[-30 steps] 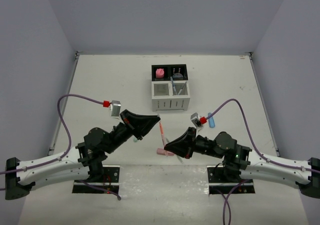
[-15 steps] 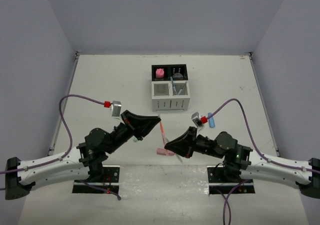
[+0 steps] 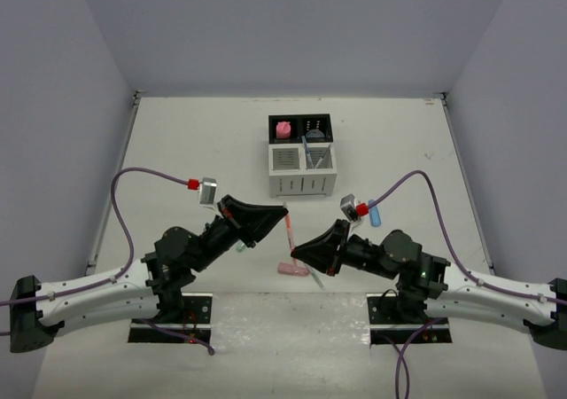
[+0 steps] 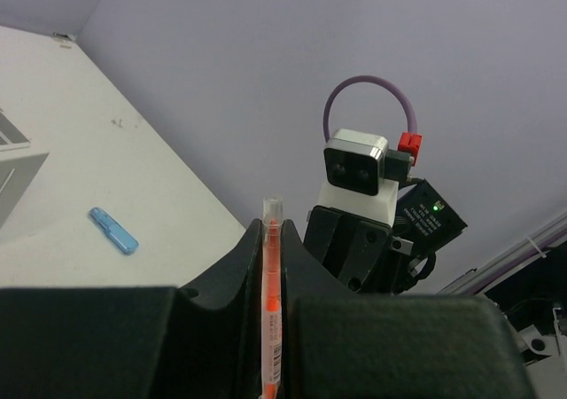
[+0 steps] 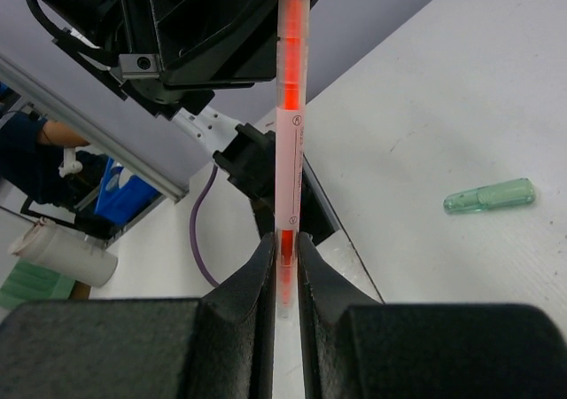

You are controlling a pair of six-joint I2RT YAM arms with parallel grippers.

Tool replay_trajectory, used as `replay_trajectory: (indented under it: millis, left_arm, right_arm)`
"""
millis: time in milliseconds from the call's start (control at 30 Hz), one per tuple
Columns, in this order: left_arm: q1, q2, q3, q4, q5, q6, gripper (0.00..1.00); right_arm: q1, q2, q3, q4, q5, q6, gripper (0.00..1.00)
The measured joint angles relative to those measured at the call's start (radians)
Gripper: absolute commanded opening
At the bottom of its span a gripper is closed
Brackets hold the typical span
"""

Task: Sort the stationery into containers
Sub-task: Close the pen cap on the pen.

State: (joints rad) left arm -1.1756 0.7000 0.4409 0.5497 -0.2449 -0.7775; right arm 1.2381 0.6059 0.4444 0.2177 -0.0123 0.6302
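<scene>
**Orange pen pinched by both grippers, near middle of table**

- Left gripper (image 4: 271, 238): fingers narrow, clamped on the orange pen (image 3: 289, 230). In the left wrist view the pen's clear tip pokes out past the fingertips.
- Right gripper (image 5: 283, 255): fingers narrow, pinching the pen's other end. The barrel runs straight from it to the left gripper.
- The pen is off the table, spanning the two grippers, near side of the desk organizer (image 3: 301, 184) and apart from it.
- Pink marker (image 3: 292, 269) lies on the table under the pen, just beside the right gripper.
- Green marker (image 5: 489, 195) lies on the table, largely hidden under the left gripper from above.
- Blue marker (image 3: 374, 213) lies right of the grippers.
- Pink eraser (image 3: 283, 129) sits in the far left black bin.
</scene>
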Motion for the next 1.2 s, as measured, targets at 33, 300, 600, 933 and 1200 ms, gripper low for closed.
replay_trajectory:
  millis: [33,300,600,933,1200]
  left_arm:
    - [0.001,0.003,0.001,0.004,-0.003,-0.002,0.27]
    - [0.001,0.053,0.028,-0.061,0.004,-0.013,0.0]
    - [0.001,0.045,0.042,-0.109,0.023,0.021,0.0]
    - [0.002,0.011,0.042,-0.08,0.094,0.041,0.0]
    - [0.003,0.017,0.059,-0.093,0.105,0.08,0.39]
  right_arm:
    - [0.0,0.004,0.007,-0.007,0.006,-0.007,0.0]
    - [-0.004,0.037,0.042,-0.017,0.051,-0.041,0.0]
    - [-0.004,0.077,0.051,-0.014,0.049,-0.044,0.36]
    - [-0.002,0.253,0.19,-0.015,-0.004,-0.075,0.02]
    - [-0.004,0.288,0.224,-0.02,-0.005,-0.083,0.0]
